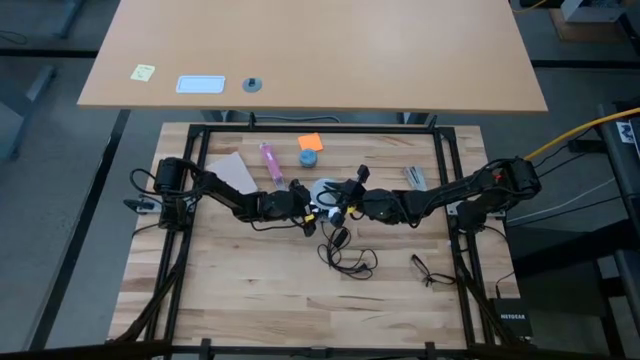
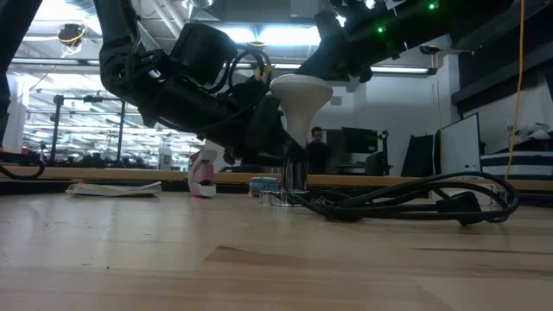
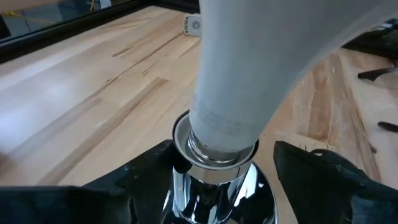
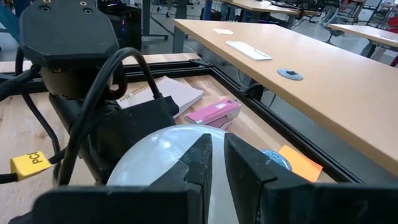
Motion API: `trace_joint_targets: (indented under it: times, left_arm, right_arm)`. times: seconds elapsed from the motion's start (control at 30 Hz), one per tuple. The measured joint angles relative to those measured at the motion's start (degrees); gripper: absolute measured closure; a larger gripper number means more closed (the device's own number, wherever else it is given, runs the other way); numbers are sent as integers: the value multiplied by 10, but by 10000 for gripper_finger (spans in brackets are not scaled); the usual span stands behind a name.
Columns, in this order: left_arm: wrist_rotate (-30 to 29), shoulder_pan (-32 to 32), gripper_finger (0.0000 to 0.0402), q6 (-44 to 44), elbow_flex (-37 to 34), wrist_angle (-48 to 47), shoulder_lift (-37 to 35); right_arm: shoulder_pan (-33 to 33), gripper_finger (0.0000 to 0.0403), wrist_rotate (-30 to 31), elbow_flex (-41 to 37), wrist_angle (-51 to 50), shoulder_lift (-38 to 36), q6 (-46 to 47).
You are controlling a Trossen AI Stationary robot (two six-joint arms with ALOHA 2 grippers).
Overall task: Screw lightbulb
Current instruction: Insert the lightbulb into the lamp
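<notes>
i see lightbulb (image 3: 239, 87) upright, neck seated in chrome lamp base (image 3: 214, 193) mid-table. my left gripper (image 3: 217, 177) straddles neck low down, fingers (image 3: 149, 171) spread wide either side, not touching glass. my right gripper (image 4: 217, 165) sits over globe top, fingers nearly together; contact with bulb looks likely, can't confirm. black cord (image 2: 406, 203) trails beside base.

Landmark = lamp base (image 1: 322, 190), mid-table. Lightbulb (image 2: 300, 97) sits upright on it, neck in the socket. Left gripper (image 3: 217, 177) flanks the socket, fingers apart; right gripper (image 4: 217, 163) over the globe. Blue round object (image 1: 308, 158) just behind the base, cord (image 1: 345, 255) in front.
</notes>
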Motion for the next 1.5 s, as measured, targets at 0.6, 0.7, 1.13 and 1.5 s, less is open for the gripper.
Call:
trace_joint_targets:
  times: [0.6,0.7,1.13,1.5]
  left_arm:
    - [2,3,137,-14,1,79,-1]
    - [2,3,137,1,1,99,-1]
    - [-1,3,183,-1,1,108,-2]
    - [-5,3,255,2,0,99,0]
  right_arm:
    - [0,352,-1,0,0,1,0]
    - [0,352,-1,0,0,1,0]
    - [0,352,4,0,0,1,0]
    - [-1,352,19,0,2,1,1]
